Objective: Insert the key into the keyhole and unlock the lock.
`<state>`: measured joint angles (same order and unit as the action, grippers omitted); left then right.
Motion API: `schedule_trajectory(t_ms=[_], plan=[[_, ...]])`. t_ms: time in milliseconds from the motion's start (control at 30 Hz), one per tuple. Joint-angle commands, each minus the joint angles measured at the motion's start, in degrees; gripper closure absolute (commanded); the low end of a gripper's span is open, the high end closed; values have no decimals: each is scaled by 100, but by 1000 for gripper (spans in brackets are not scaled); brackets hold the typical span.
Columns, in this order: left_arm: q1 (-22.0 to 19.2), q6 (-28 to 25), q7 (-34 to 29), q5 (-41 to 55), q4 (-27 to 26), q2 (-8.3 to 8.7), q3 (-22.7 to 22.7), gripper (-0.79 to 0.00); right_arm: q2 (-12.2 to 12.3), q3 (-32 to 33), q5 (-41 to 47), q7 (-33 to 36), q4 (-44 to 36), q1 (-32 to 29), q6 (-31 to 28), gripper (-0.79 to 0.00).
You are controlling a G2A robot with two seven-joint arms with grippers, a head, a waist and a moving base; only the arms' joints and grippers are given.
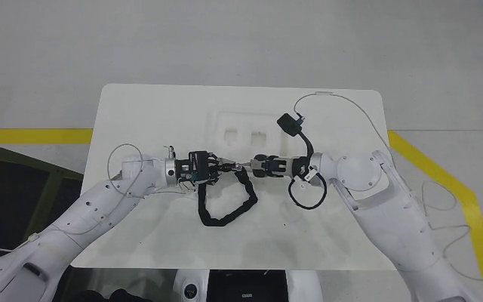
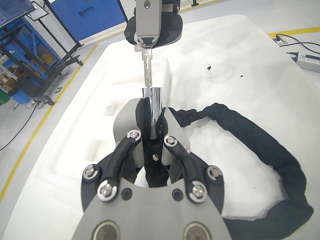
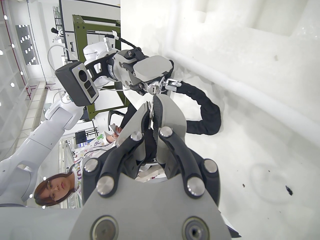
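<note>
Key [image 2: 148, 67] and lock [image 2: 152, 96] are counted at one each. The key is pinched by its head in the clenched right tool [image 3: 153, 106]. The lock is gripped by its chrome end in the closed left tool [image 2: 152, 107], its black-sleeved chain [image 2: 287, 156] looped on the tabletop [image 1: 151, 226] below the tools. The key's tip at that chrome end is shown by the left wrist view, the keyhole [image 3: 153, 89] by the right. One foam tray [image 1: 249, 124] lies beyond the tools.

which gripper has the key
The right gripper: it pinches the key by its head. The left gripper instead clamps the chrome lock, whose end the key's tip meets.
</note>
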<state>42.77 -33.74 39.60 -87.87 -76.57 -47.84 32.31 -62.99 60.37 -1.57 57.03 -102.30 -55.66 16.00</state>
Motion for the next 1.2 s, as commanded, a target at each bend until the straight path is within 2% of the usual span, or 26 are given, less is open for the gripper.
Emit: schedule_trajectory(t_ms=[0, 1167], plan=[[0, 0, 0, 0, 0, 0, 0, 0, -3, -18, 7, -1, 8, 13, 5, 0], [0, 0, 0, 0, 0, 0, 0, 0, 36, -172, -125, 346, -95, 150, 282, 0]])
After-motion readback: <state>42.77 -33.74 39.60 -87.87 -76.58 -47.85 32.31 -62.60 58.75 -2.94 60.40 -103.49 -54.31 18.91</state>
